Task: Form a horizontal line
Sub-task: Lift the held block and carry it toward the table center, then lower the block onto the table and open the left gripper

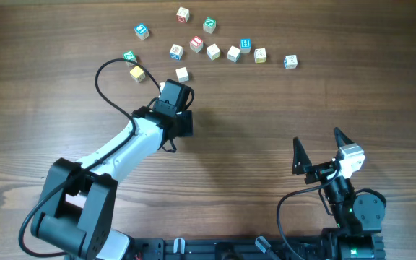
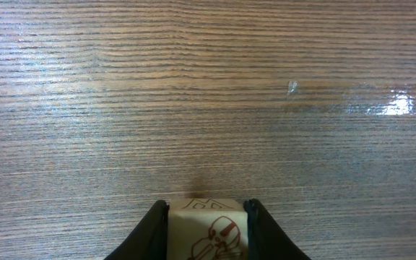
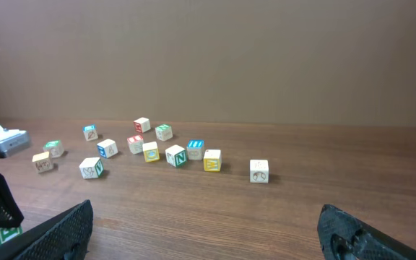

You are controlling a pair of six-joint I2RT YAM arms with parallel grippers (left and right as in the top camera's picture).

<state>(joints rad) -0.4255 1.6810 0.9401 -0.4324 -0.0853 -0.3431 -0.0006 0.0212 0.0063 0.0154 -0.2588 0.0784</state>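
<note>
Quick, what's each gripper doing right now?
Left gripper: closed on a pale wooden cube with a red drawing on it.
Right gripper: open, fingers spread wide, holding nothing.

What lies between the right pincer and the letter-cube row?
Nothing: the overhead view shows only bare table between the right pincer and the letter-cube row.
</note>
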